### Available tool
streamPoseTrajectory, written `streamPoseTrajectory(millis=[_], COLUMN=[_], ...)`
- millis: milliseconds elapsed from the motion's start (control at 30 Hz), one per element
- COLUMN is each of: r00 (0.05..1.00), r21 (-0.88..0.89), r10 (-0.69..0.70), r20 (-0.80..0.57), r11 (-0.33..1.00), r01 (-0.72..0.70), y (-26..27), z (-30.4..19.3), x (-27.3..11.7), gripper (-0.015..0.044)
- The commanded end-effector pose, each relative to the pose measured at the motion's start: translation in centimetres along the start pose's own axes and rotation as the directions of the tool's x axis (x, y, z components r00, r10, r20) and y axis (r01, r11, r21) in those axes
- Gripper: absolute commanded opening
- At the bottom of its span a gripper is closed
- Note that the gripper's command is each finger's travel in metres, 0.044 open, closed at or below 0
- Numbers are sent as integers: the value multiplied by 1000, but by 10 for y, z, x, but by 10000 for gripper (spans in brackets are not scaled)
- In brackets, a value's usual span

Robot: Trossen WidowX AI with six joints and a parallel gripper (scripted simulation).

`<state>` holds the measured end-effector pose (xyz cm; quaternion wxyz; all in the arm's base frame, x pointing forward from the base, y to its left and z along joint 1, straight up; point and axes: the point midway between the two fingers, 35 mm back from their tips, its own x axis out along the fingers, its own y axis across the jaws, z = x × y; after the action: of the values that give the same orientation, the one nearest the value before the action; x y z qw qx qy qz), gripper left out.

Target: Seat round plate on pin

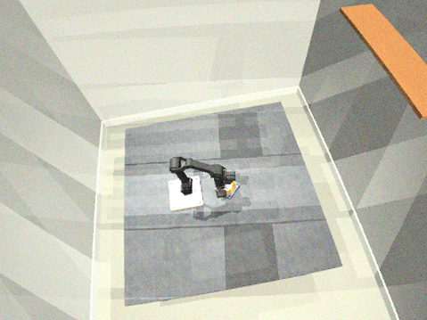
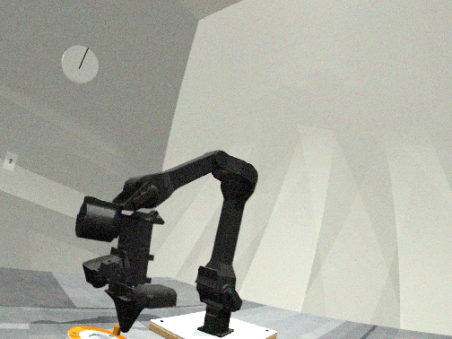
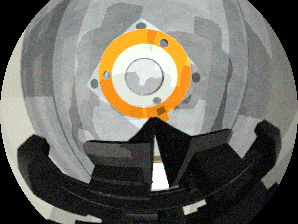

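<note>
One round plate (image 3: 143,75) is seen, orange around the rim with a pale middle, and it lies on one pale base (image 3: 193,78) whose corners stick out from under it. One post (image 3: 144,75) is seen in the middle of the plate. A few small holes can be seen in the orange ring, but the pin cannot be made out, so it cannot be told if the plate is flat. One small orange tab (image 2: 116,330) is seen at the plate's edge, right by the tip of the pincer. One black arm (image 2: 224,215) is seen, and it is fixed on one white board (image 2: 179,324) on the gray mat (image 1: 259,240). The arm is raised up from the board, bent at the top, and stretched out to the side. Its wrist is turned so that the pincer (image 2: 124,324) is pointed straight down. The two fingers are pressed tight together into one sharp tip, and nothing is pinched between them. The tip is held at the plate's edge beside the tab, and it looks to be touching there. One orange plank (image 1: 388,57) is seen far off by the wall. One round clock (image 2: 80,64) is seen high on the wall. No words or labels can be read anywhere.
</note>
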<state>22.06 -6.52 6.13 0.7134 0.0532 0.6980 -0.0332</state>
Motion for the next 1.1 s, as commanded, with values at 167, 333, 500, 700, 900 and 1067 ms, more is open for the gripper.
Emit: streamPoseTrajectory(millis=[167,333,500,700,900,1067], r00=[999,999,999,999,999,999], r21=[13,13,13,13,13,13], r10=[-32,-32,-32,-32,-32,-32], r20=[7,7,7,7,7,7], r11=[999,999,999,999,999,999], r01=[32,32,32,32,32,32], y=[-10,-10,-11,-12,-15,-17], z=[2,2,2,3,5,6], x=[-1,-1,-1,-1,-2,-3], gripper=[0,0,0,0,0,0])
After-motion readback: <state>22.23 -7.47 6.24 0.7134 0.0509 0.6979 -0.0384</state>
